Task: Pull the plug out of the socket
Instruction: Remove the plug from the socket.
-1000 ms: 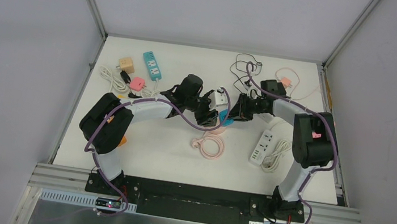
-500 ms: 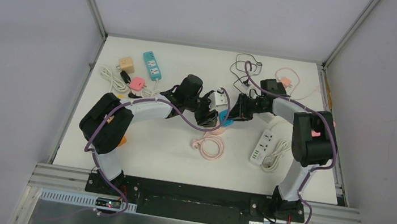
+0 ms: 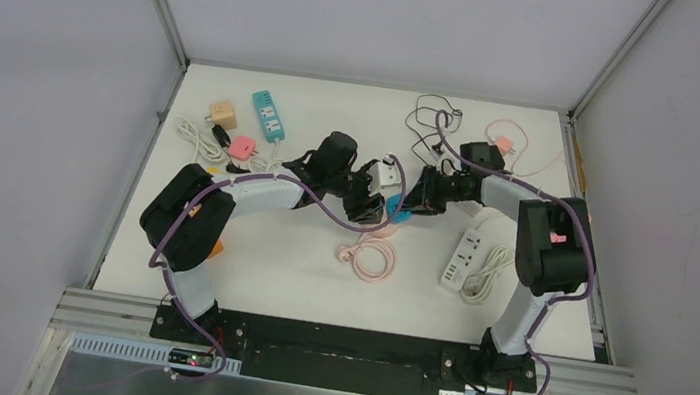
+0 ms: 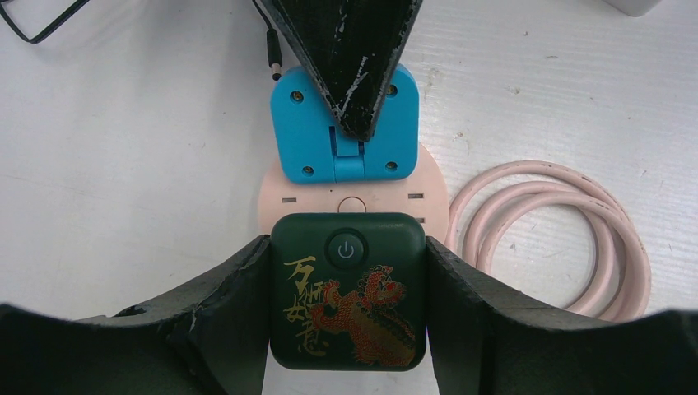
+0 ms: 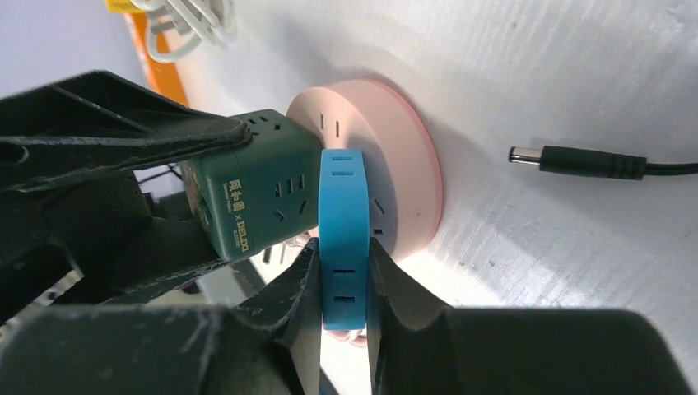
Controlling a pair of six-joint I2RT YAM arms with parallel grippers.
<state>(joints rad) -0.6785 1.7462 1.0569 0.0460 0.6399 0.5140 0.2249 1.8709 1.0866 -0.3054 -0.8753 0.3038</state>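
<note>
A round pink socket [image 4: 276, 197] [image 5: 395, 164] [image 3: 384, 229] lies flat on the white table. Two plugs are held above it. One is a dark green cube plug [image 4: 348, 288] [image 5: 247, 197] with a power button and a gold-and-red lion print; my left gripper [image 4: 348, 309] [image 3: 369, 205] is shut on its two sides. Metal prongs show under the cube in the right wrist view. The other is a flat blue plug [image 5: 343, 206] [image 4: 300, 140] [image 3: 400, 212], held on edge above the socket, with my right gripper [image 5: 343, 288] [image 3: 408, 205] shut on its faces.
A coiled pink cable [image 4: 543, 171] [image 3: 369, 257] lies beside the socket. A black barrel connector [image 5: 576, 162] rests close by. Also on the table: a white power strip [image 3: 462, 258], a small white adapter [image 3: 389, 172], tangled black cables [image 3: 425, 126], a teal strip [image 3: 269, 114].
</note>
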